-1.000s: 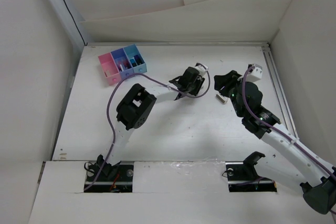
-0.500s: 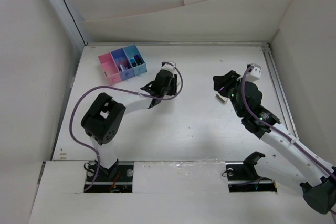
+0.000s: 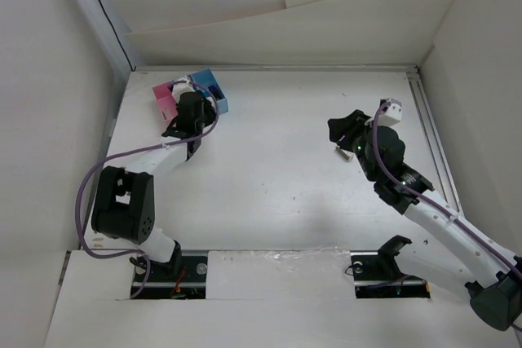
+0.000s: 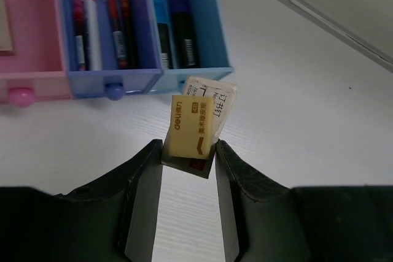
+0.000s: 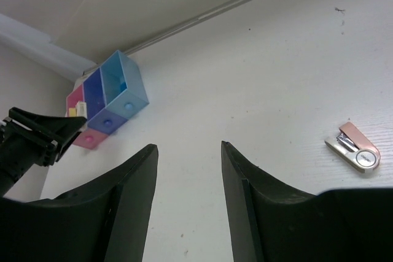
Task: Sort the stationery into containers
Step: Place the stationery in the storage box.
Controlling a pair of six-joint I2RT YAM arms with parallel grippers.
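Note:
My left gripper (image 4: 188,151) is shut on a yellow eraser and a small printed box of staples and holds them just in front of the joined bins (image 4: 132,81). In the top view the left gripper (image 3: 184,112) sits over the bins (image 3: 214,87) at the far left. The purple-blue bin holds red and pink pens (image 4: 86,19). The light blue bin holds a blue-capped marker (image 4: 161,32) and a purple-ended marker (image 4: 182,26). My right gripper (image 5: 187,148) is open and empty, above bare table at the right (image 3: 344,129).
A small pink and silver stapler (image 5: 354,148) lies on the table right of my right gripper, also seen in the top view (image 3: 343,153). White walls enclose the table (image 3: 285,201) on the left, back and right.
My left arm has swung left across the table with the eraser and the box of staples, from the middle to the bins. My right arm has barely moved.

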